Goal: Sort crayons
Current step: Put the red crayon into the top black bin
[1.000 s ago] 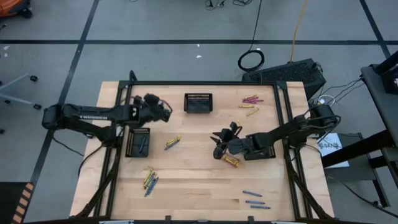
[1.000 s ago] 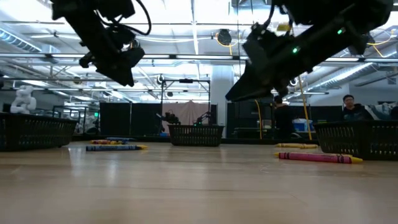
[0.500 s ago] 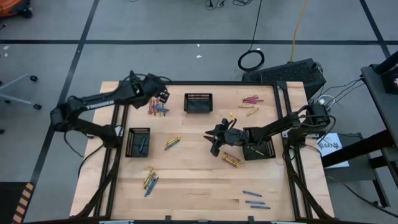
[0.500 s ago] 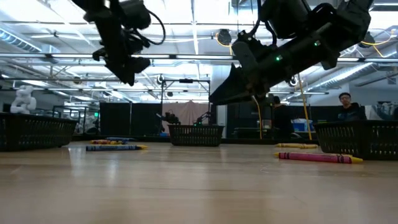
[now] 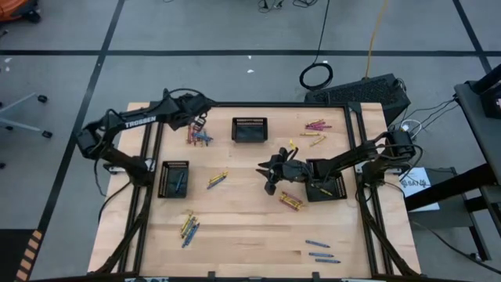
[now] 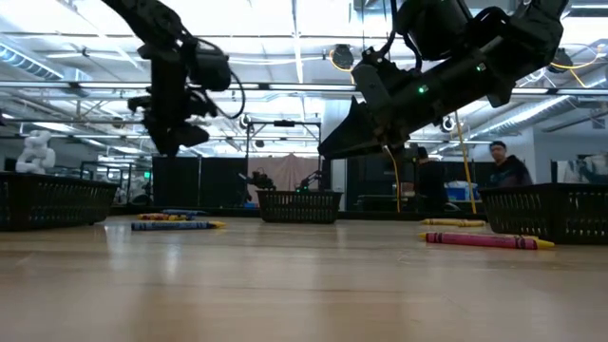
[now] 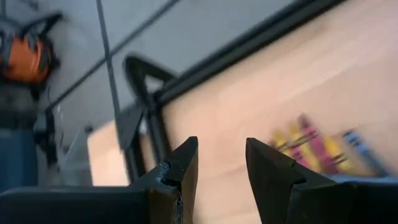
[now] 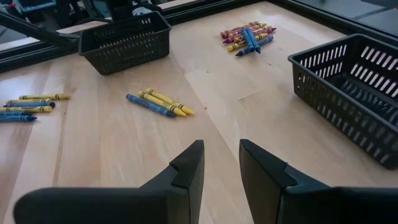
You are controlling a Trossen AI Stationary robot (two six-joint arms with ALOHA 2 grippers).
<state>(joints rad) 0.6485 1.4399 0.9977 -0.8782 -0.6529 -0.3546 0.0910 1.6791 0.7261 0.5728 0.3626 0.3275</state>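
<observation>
Wooden planks make up the surface [image 5: 250,227], seen from above with crayons scattered in small groups: a mixed cluster [image 5: 197,135] near the far left corner, a blue and yellow few [image 5: 217,180] mid-left, more [image 5: 189,226] lower left, pink and yellow ones [image 5: 315,131] far right, yellow ones [image 5: 291,202] near the centre, blue ones [image 5: 319,251] bottom right. Three black baskets sit among them: left [image 5: 174,178], far centre [image 5: 249,129], right [image 5: 327,182]. The left claw [image 5: 202,116] hangs just beside the mixed cluster; the right claw [image 5: 266,174] hovers over bare wood at mid-surface.

From table height, both arms hang above the surface, and a pink crayon [image 6: 486,240] lies in front at right.

At the left wrist, the left claw [image 7: 222,163] stands parted, holding nothing, blurred crayons [image 7: 317,146] beyond.

At the right wrist, the right claw [image 8: 221,163] is also parted and empty, with a blue and yellow trio [image 8: 158,103] ahead.
</observation>
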